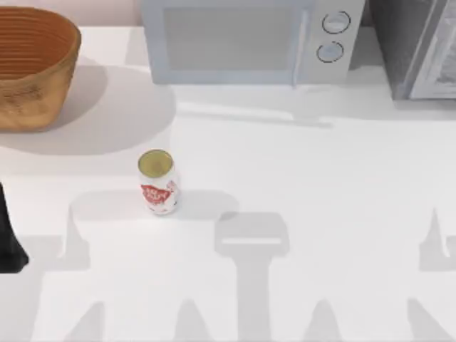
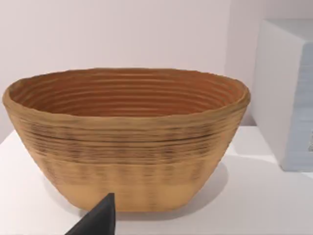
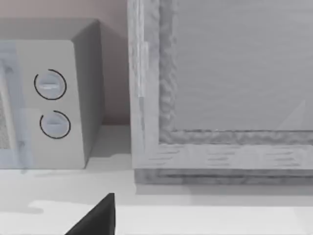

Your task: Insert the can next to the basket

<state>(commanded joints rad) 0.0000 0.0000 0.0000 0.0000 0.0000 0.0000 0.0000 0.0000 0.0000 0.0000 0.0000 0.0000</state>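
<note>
The can (image 1: 157, 181) stands upright on the white table, left of the middle, white with a red label and a dull gold top. The basket (image 1: 32, 68), orange-brown wicker with ribbed inner rings, sits at the far left corner, well apart from the can. In the left wrist view the basket (image 2: 127, 142) stands straight ahead, with a dark part of my left gripper (image 2: 100, 220) low in front of it. My left arm (image 1: 8, 242) shows at the table's left edge, level with the can and some way left of it. A dark part of my right gripper (image 3: 98, 218) faces the appliances at the back right.
A pale microwave (image 1: 246, 39) with two round knobs stands at the back centre, right of the basket. A grey cabinet-like appliance (image 1: 420, 46) stands at the back right. Open table lies between can and basket, and across the front and right.
</note>
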